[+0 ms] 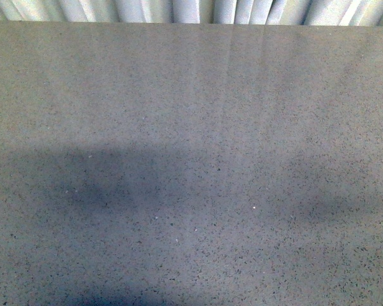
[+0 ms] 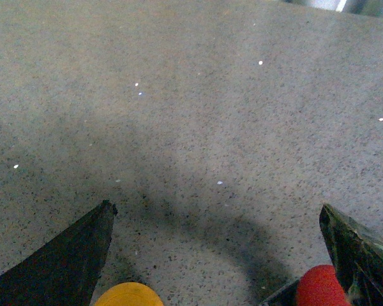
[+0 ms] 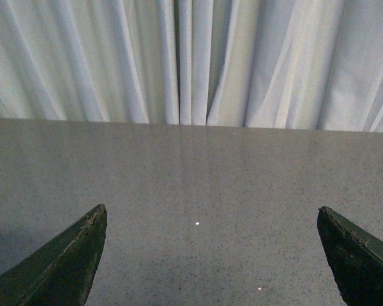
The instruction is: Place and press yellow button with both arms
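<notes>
Grey speckled stone-pattern desk (image 1: 191, 95) fills all three views, with a pleated white fabric curtain (image 1: 198, 9) hanging behind its far edge. The front view shows no arm and no button, only soft shadows on the desk.

Left end effector (image 2: 215, 210): flat black fingers (image 2: 64, 261) spread wide, gripping nothing. Right end effector (image 3: 210, 211): likewise spread and empty, aimed along the desk toward the curtain.

Task item location: the small round-capped yellow button (image 2: 129, 294) sits at the very edge of the left wrist view, between the left fingers and nearer one of them, apart from it. Only part of the cap shows, so upright or tilted cannot be determined. A round red object (image 2: 320, 287) lies just beside the other finger; contact cannot be confirmed.

Probable failure modes:
1. Wrong pick. The red object is as close to the fingers as the yellow button.
2. Missed grasp. The yellow button lies behind the fingertips, so closing here likely catches nothing.
3. Slip or topple. A rounded cap gives flat fingers poor purchase.
4. Tipping under press. The right end effector is well apart, so the button may be pushed while unsupported.

Inventory:
- yellow button: 1
- red object: 1
- end effectors: 2, two fingers each
- desk: 1
- curtain: 1
</notes>
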{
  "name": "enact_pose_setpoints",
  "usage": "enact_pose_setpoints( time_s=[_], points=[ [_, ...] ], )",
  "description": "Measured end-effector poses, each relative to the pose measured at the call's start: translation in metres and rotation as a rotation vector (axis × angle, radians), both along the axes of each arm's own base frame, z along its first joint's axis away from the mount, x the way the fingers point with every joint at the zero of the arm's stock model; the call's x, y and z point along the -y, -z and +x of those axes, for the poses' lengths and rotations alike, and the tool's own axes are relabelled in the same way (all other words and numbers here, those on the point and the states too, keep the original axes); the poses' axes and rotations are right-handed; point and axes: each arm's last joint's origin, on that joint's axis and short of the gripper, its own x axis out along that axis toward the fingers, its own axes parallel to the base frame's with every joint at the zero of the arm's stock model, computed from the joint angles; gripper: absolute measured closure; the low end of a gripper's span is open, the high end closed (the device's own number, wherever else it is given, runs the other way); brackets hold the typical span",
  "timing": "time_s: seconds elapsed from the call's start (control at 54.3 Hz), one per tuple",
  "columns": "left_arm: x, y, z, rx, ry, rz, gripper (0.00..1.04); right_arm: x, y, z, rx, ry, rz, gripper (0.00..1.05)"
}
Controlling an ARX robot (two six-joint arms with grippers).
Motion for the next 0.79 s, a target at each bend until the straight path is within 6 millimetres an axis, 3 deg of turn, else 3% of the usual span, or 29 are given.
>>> enact_pose_setpoints(
  time_s=[0.295, 0.792],
  points=[
    [-0.021, 0.006, -0.006, -0.019, -0.079, -0.003, 0.09, 0.0, 0.0, 0.0, 0.0, 0.0, 0.0, 0.09],
    [-0.02, 0.027, -0.014, -0.073, -0.034, -0.016, 0.09, 0.0, 0.0, 0.0, 0.0, 0.0, 0.0, 0.09]
  ],
)
